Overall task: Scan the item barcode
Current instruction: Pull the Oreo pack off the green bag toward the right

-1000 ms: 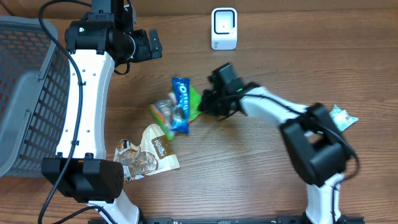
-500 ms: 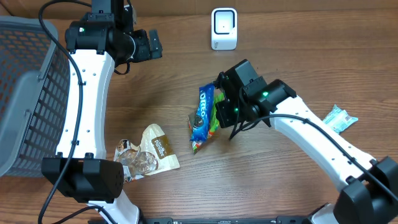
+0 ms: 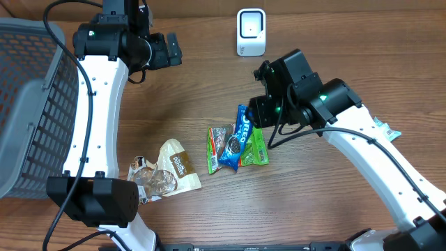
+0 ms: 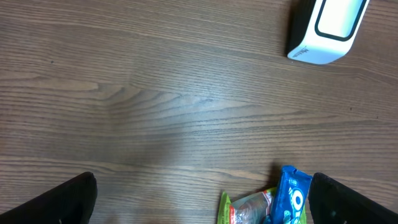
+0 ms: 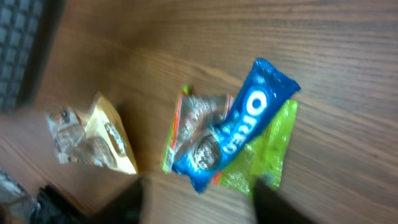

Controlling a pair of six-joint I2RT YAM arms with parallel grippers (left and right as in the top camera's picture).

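Lying loose on the table [image 3: 209,77], Oreo pack [image 3: 240,137] just beside right claw [image 3: 256,117].

Left hand [image 3: 167,50] fingers spread wide; right hand [image 3: 256,113] angled down, fingers parted.

Overhead first: bright, even light from above. The Oreo pack [image 3: 239,137] reads crisp, lettering legible, with only faint, soft shadow on the wooden table [image 3: 209,216] around it and no glare on the wrapper. Over to the left wrist view: the wood grain is sharp, and a pale sheen lies on the boards up and left of the pack (diffuse, not harsh). The left gripper [image 4: 202,208] shows dark fingers [image 4: 56,202], soft-edged, in the lower corners. Right wrist view is smeared with motion blur: the pack's edges streak, the tan bag [image 5: 99,140] left of it is mush, and below the pack everything goes dark and unfocused.
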